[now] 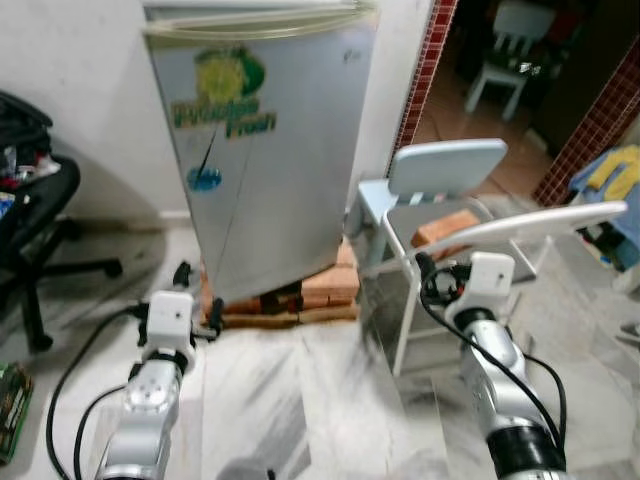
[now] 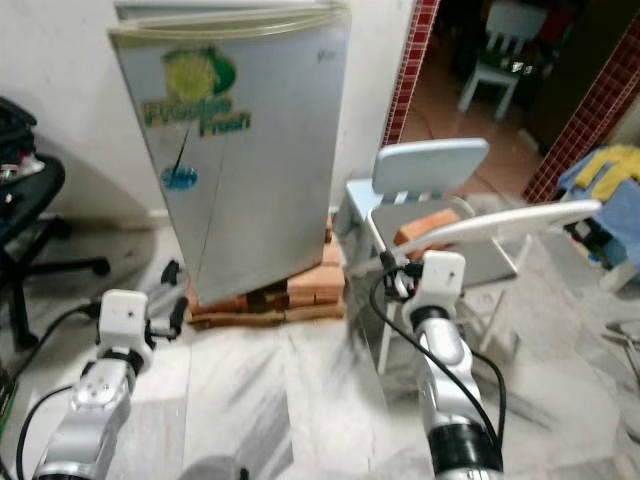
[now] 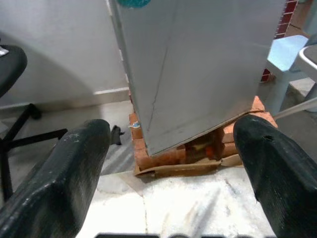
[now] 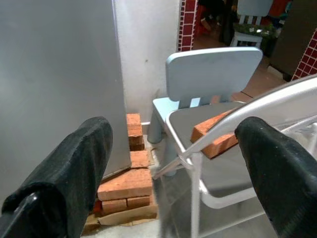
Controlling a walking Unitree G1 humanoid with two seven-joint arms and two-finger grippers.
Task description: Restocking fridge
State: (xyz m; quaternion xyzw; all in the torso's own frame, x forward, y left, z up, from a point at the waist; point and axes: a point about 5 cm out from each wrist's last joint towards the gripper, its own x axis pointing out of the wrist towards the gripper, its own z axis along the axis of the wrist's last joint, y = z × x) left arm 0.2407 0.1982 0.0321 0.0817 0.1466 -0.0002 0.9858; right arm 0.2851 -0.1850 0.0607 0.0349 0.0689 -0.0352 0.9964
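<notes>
- Two silver arms reach forward low over the pale marbled floor (image 1: 300,400); the left gripper (image 1: 197,300) hangs just before the fridge's lower corner and the right gripper (image 1: 437,275) sits beside the chair frame, each with its black fingers (image 3: 74,168) spread wide apart and holding nothing.
- Straight ahead stands the small silver single-door fridge (image 1: 265,150) with a green and yellow sticker on its door, closed, backed against the white wall (image 1: 70,90) and raised on a stack of red bricks (image 1: 320,290) over a strip of cardboard.
- By my judgement the fridge is heavy and rigid but perched somewhat loosely on those bricks, so a hard tug could rock it; the smooth metal door offers little grip on its face, and the sensible hold is the door's edge along the side or under the top lip, pulled gently.
- Just right of the fridge sits a small light-blue plastic chair (image 1: 440,170), and nearer the right arm a grey metal folding chair (image 1: 470,240) with a loose red brick (image 4: 218,134) lying on its seat.
- Far left, a black office chair (image 1: 35,230) stands well apart from the fridge.
</notes>
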